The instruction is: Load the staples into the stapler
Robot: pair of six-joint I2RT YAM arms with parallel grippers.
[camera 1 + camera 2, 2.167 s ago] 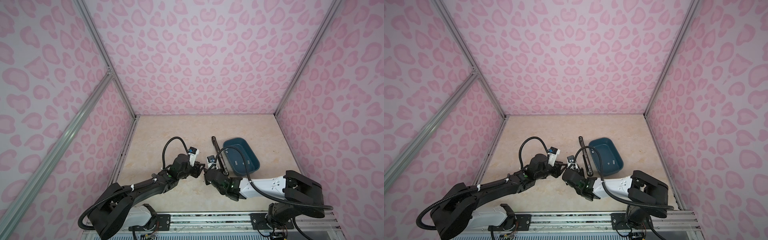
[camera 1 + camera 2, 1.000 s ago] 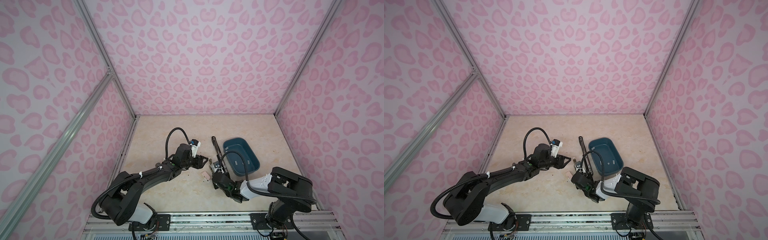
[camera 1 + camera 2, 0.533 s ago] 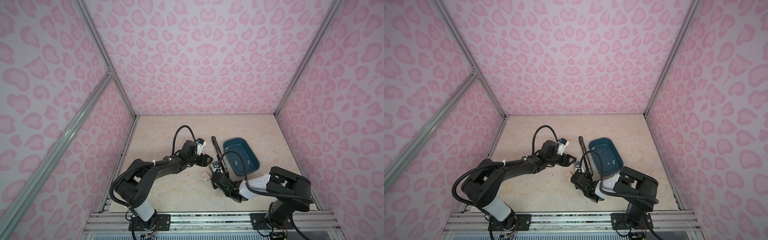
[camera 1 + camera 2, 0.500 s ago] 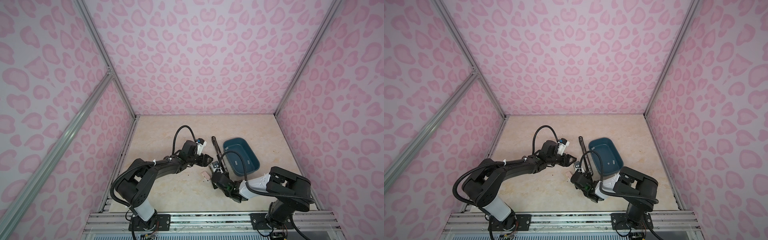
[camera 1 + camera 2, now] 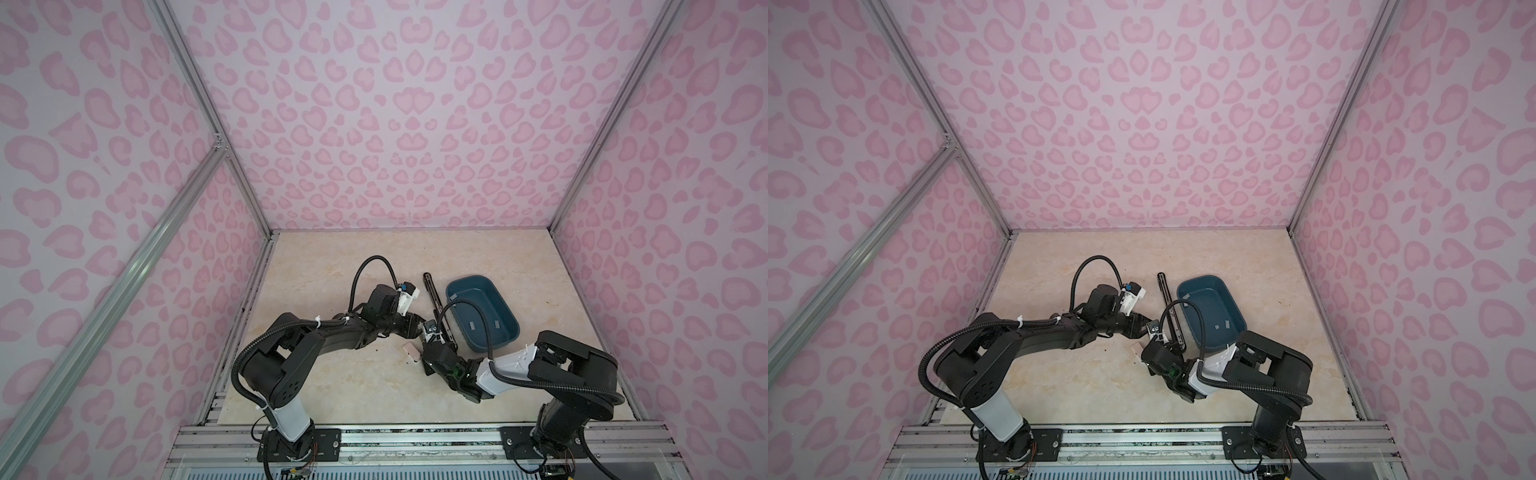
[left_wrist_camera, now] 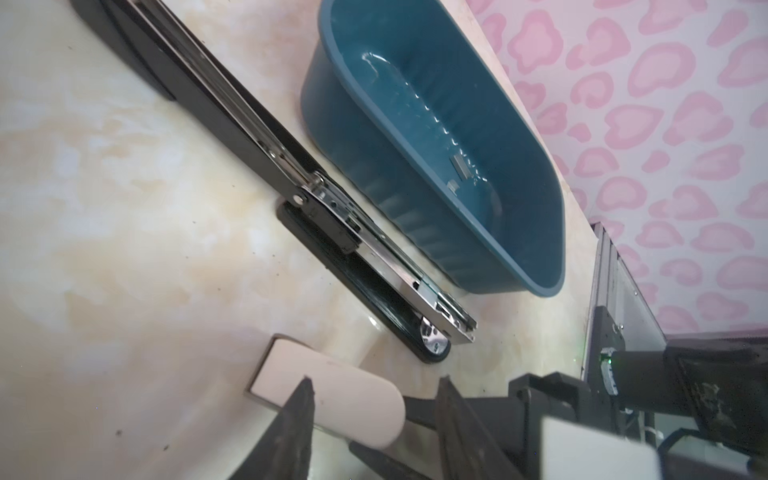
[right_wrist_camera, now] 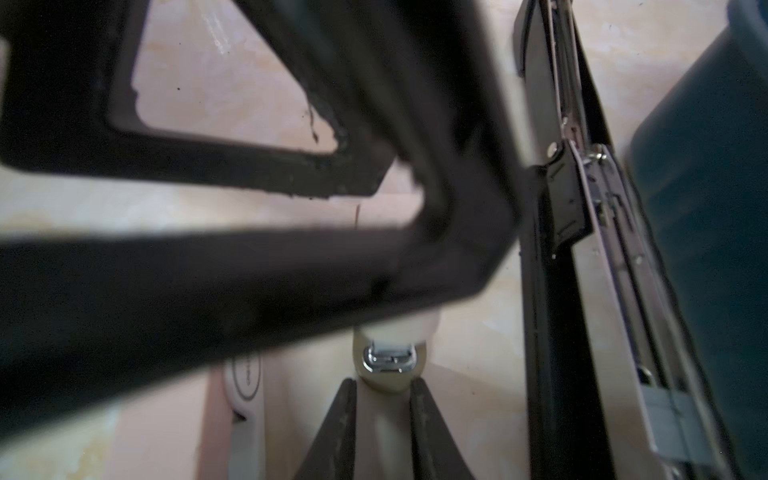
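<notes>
A small pale-pink stapler (image 5: 412,351) (image 5: 1136,349) lies hinged open on the table near the middle. My right gripper (image 7: 382,395) is shut on its cream base (image 7: 388,374), just behind the metal anvil. My left gripper (image 6: 376,388) comes in from the left with its jaws apart. The stapler's pink top (image 6: 345,395) lies partly between them and does not touch the far finger. Light-grey staples (image 5: 471,325) (image 6: 460,162) lie in the blue tub (image 5: 451,291) to the right. In the right wrist view, the left gripper's dark fingers (image 7: 249,270) hide most of the stapler.
A long black stapler (image 5: 434,299) (image 6: 332,208) lies opened flat between the grippers and the blue tub (image 5: 1233,303), almost against the tub's wall. Pink patterned walls close in the table on three sides. The arms' bases stand at the front edge.
My left gripper has swung right, toward the pink stapler, and its jaws have opened a little. The right gripper has come down low to the table and moved a little sideways.
</notes>
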